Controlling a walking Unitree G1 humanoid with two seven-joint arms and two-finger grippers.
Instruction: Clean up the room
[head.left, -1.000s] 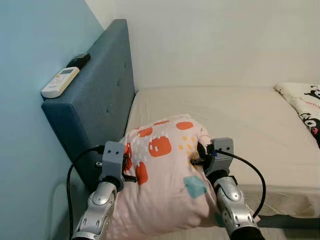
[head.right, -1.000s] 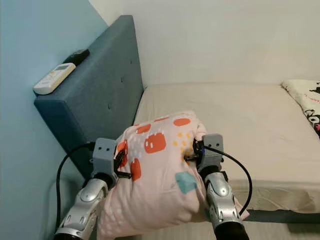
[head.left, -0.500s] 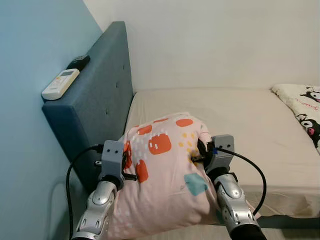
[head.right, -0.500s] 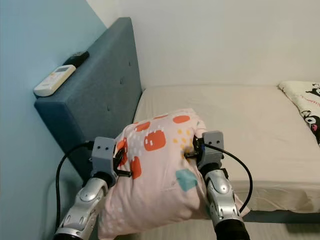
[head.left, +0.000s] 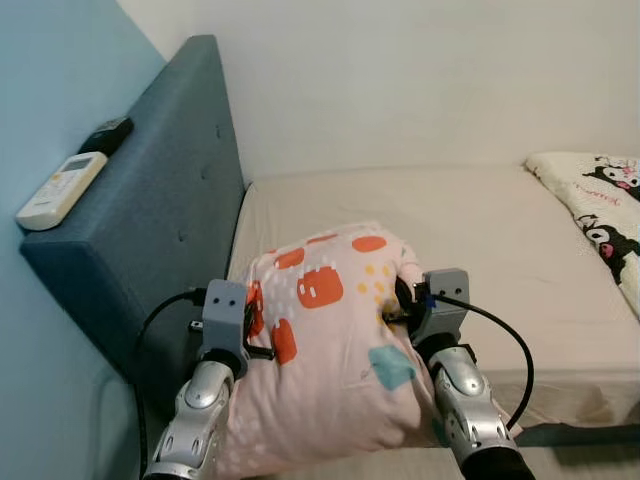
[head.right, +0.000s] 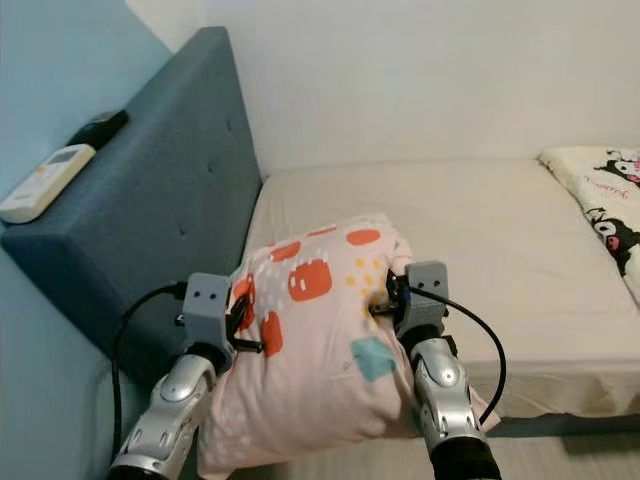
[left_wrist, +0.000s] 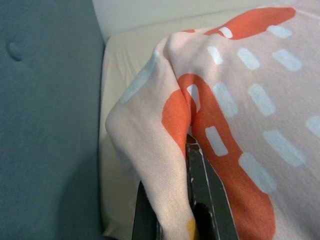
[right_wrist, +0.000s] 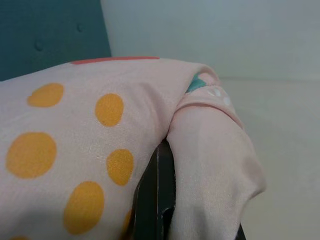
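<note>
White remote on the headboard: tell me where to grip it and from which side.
Grip the white remote across its narrow width near the middle, coming from above. It lies flat along the flat top of the blue headboard, so only its top face and long edges are free. Both grippers now hold the pink pillow, so one would likely have to let go first.

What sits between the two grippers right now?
The pink pillow with orange, yellow and teal patches spans the gap, pinched at its sides by the left gripper and the right gripper, as the head views show.
</note>
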